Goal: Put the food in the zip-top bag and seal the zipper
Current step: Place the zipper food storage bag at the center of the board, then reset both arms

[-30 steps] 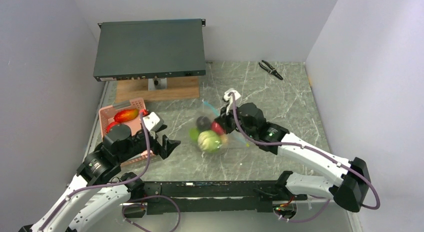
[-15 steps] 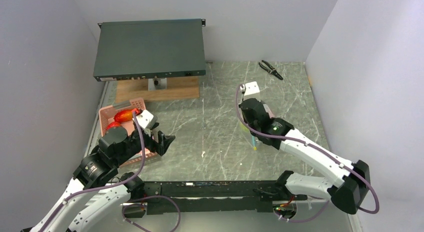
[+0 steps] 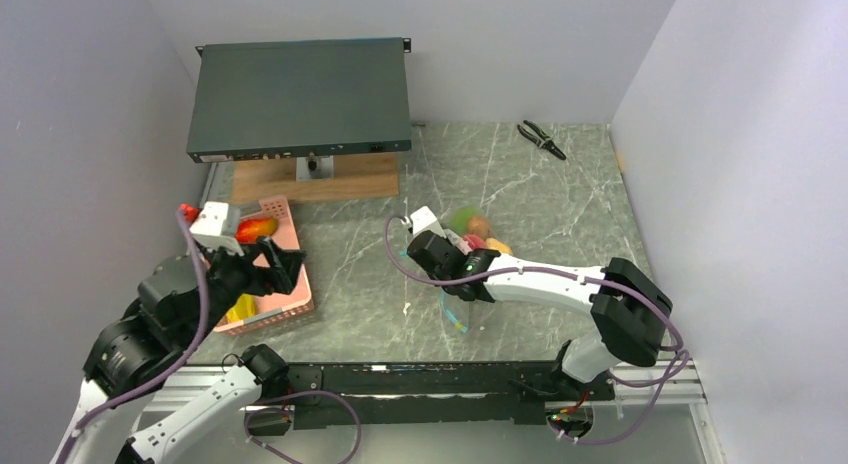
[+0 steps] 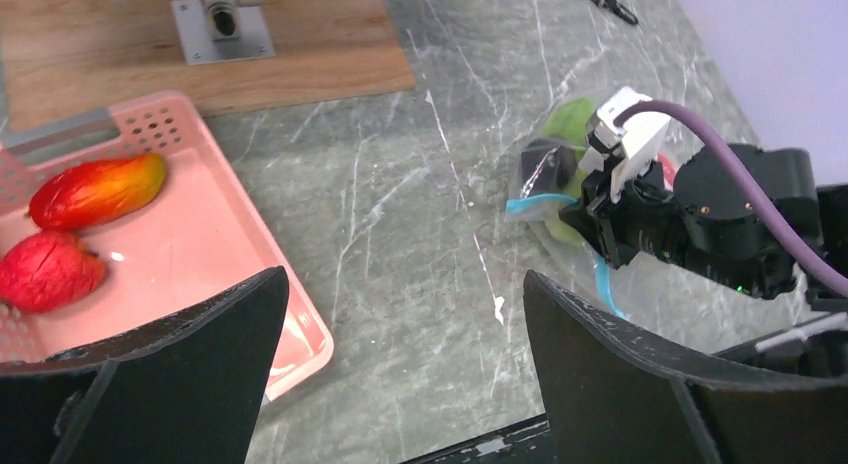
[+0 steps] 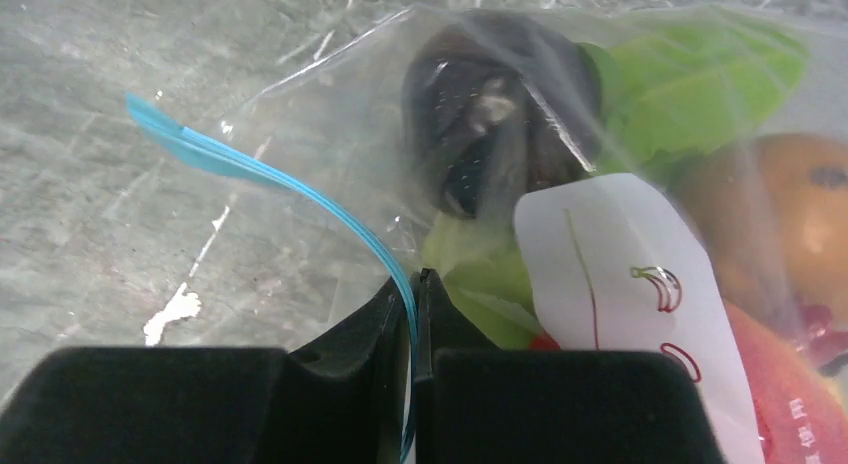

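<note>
A grey marble table [image 4: 400, 204] seen from above and from both wrists. Near its middle the right gripper [image 5: 414, 294] has its jaws pressed together on the teal zipper [image 5: 250, 179] of the clear bag [image 5: 330, 104], pinching the strip at one point; the rest of the strip curls away with its lips together, so the mouth looks mostly sealed. Inside the bag lie a purple piece [image 5: 490, 124], a green piece [image 5: 690, 84] and an orange piece [image 5: 790, 214], crowded just behind the pinched edge. To the left, the left gripper [image 4: 400, 314] hangs above the pink basket [image 4: 200, 244] with its fingers spread wide and nothing between them. In the basket lie a red fruit [image 4: 50, 272] and a mango [image 4: 97, 189], but loading seems finished and the likely step, once the zipper is pressed, is drawing both arms back. To do that well, the left gripper should keep clear of the basket wall with its fingers open, and leave the fruit where it lies. Meanwhile the right gripper should finish its pinch and let go without tugging, leaving the mouth shut so nothing inside rolls out.
</note>
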Robot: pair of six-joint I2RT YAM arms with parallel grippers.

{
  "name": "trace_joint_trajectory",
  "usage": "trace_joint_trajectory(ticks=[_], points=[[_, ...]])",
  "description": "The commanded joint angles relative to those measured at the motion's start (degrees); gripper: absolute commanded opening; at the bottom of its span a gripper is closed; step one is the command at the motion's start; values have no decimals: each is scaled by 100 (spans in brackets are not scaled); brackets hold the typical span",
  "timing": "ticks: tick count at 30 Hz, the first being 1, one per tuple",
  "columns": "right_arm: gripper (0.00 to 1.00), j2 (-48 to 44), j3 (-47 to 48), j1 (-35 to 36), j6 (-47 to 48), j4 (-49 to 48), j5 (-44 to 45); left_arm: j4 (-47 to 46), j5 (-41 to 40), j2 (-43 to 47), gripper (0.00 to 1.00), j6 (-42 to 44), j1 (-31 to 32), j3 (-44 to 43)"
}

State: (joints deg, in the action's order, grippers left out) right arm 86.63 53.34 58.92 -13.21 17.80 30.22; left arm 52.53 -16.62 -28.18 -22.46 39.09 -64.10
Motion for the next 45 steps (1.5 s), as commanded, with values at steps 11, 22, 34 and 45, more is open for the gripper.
trace_joint_trajectory(ticks=[11,22,34,45], points=[[69,-919,269,-346,-388,262,-1196,-74,-255,785,93,-1957,-11,926],[100,-3110,1151,-687,-327,1322,-665,-322,-259,492,92,-1583,-15,123],[100,-4682,2238,-685,606,1702,1064,-820,-342,332,91,-991,-13,-864],[100,-5235,2012,-688,295,1454,1779,-1341,-630,911,92,-419,-13,-807]])
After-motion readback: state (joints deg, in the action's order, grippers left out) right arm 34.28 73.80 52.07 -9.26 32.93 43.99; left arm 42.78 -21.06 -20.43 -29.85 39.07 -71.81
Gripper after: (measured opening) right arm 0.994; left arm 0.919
